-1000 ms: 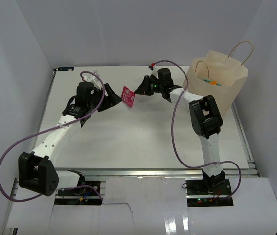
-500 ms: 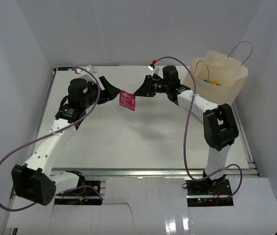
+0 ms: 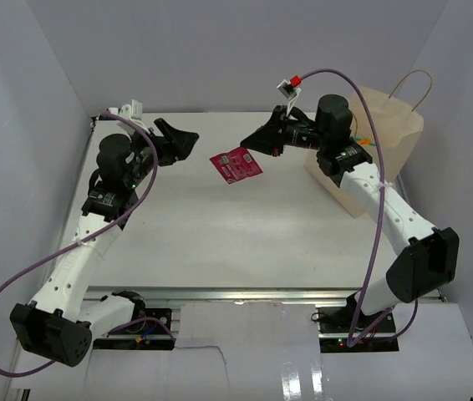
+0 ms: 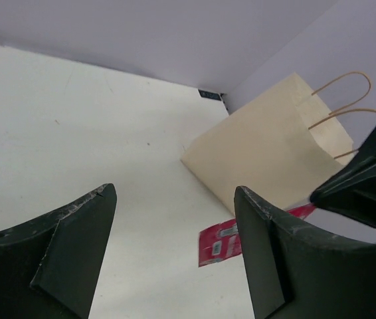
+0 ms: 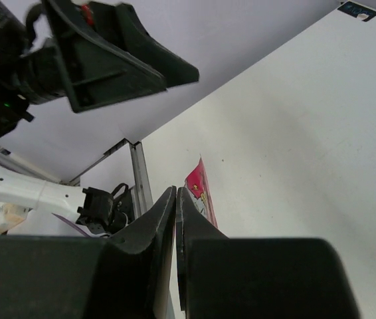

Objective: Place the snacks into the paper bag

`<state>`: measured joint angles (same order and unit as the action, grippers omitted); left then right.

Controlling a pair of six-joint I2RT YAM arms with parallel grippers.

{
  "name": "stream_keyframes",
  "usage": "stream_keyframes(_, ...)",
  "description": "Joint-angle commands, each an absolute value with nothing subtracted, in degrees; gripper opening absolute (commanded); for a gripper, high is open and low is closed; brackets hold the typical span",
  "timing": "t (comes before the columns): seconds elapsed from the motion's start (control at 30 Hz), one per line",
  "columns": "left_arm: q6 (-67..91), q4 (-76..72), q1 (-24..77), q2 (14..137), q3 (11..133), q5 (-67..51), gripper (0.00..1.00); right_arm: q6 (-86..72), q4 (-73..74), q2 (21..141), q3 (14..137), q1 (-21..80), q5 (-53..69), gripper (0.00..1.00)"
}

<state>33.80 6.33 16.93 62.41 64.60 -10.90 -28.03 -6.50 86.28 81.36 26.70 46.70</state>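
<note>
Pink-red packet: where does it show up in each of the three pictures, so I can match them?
Top external: the pink-red packet is mid-picture, pinched at the tip of the right end effector.
Left wrist: low, right of centre.
Right wrist: edge-on at centre.
Shared landmark: the open left end effector shows in all three.

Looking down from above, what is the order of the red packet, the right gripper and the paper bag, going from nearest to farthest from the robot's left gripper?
Measured from the open left gripper in the top view:
1. red packet: just to its right, held above the middle of the table.
2. right gripper: just beyond, shut on the packet's right edge.
3. paper bag: farthest, at the table's far right.
</note>
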Motion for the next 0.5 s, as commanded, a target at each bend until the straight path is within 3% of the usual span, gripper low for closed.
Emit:
stream_keyframes(0.0, 39.62, 3.44, 16.52, 61.79, 58.55, -15.27, 0.82, -27.16, -4.84, 82.10, 79.20, 25.05, 47.46, 0.08)
stream_keyframes(0.27, 43.42, -26.52, 16.61, 58.71, 33.87, -36.12, 0.83, -25.14, -2.20, 76.29, 74.18, 21.36, 47.02, 0.08)
stream_keyframes(0.43, 44.11, -39.86, 16.61, 61.85, 29.53, -43.03, 0.84, -25.31, -1.41, 75.50, 74.18, 20.65, 47.99, 0.08)
stream_keyframes(0.47, 46.38, -41.99, 16.70, 63.09, 29.71, -44.72, 0.92, -25.49, -1.41, 75.41, 74.27, 20.65, 48.08, 0.08)
